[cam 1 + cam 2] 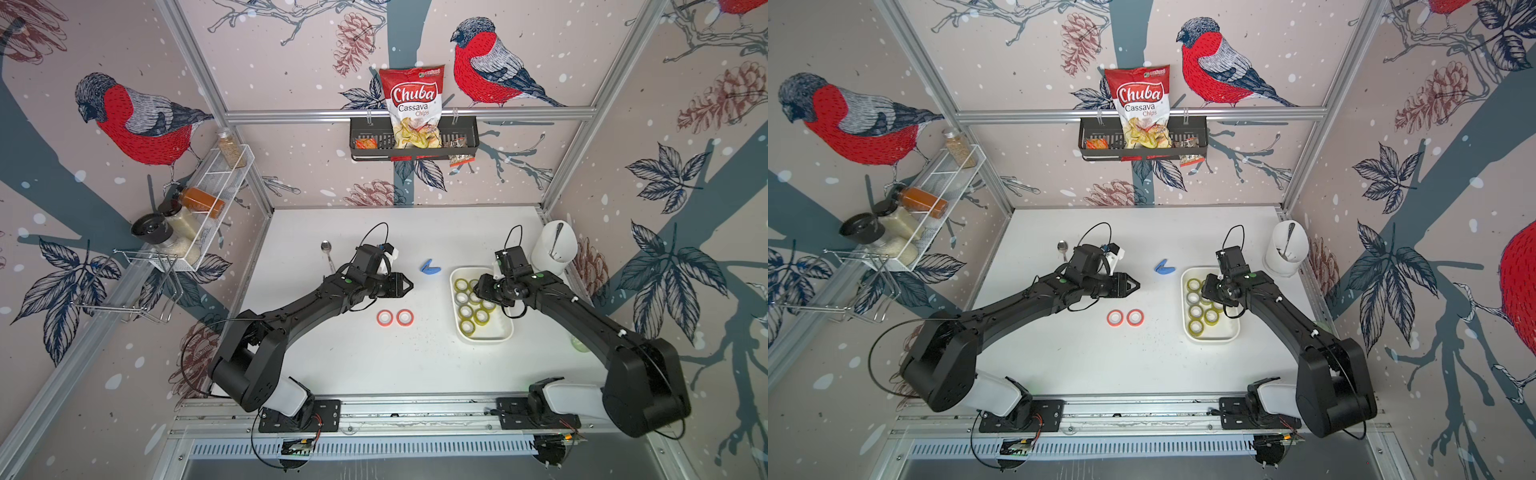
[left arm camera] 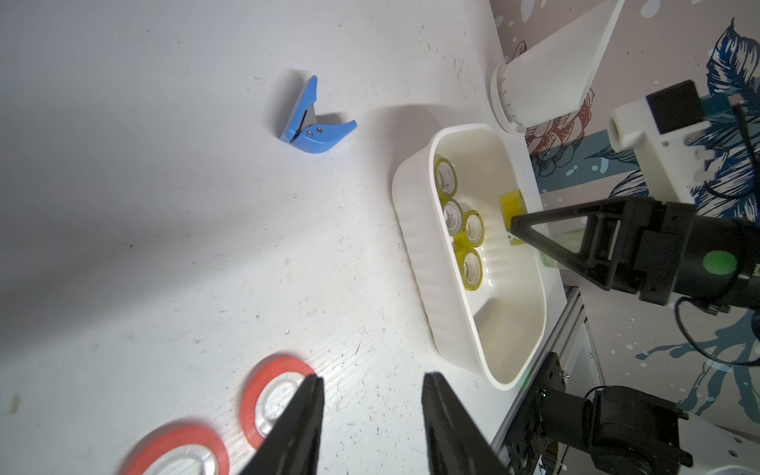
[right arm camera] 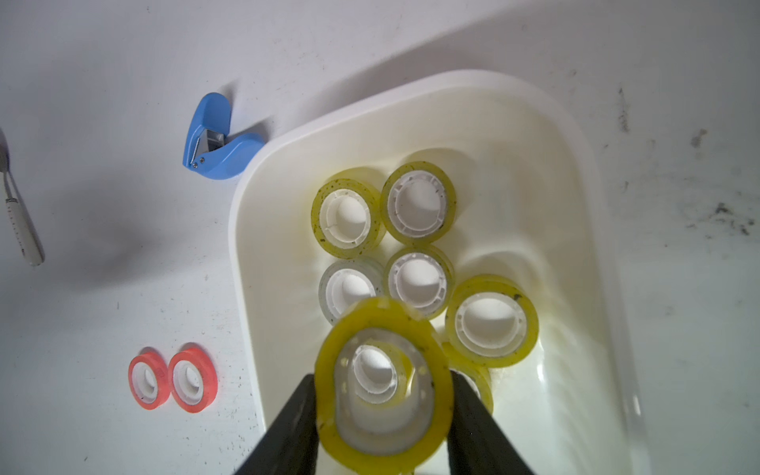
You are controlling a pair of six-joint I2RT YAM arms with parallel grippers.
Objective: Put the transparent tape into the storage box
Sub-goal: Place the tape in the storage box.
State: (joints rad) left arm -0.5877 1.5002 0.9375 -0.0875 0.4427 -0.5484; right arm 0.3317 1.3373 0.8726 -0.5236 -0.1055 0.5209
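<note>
The storage box (image 1: 484, 340) (image 1: 1210, 339) is a shallow white tub on the right of the table. Several yellowish transparent tape rolls (image 3: 417, 201) lie flat inside it. My right gripper (image 3: 382, 378) (image 1: 482, 291) hangs over the box, shut on one more transparent tape roll (image 3: 382, 309), gripped across its outer rim. In the left wrist view that roll (image 2: 512, 205) shows at the right gripper's tip above the box (image 2: 423, 255). My left gripper (image 2: 372, 377) (image 1: 409, 285) is open and empty above the bare table, left of the box.
Two red tape rolls (image 1: 385, 318) (image 2: 279, 395) lie flat near the left gripper. A blue hole punch (image 1: 430, 267) sits behind them. A tall white cup (image 1: 552, 247) stands behind the box, a spoon (image 1: 327, 249) lies far left, and a black basket (image 1: 413, 143) hangs on the back wall.
</note>
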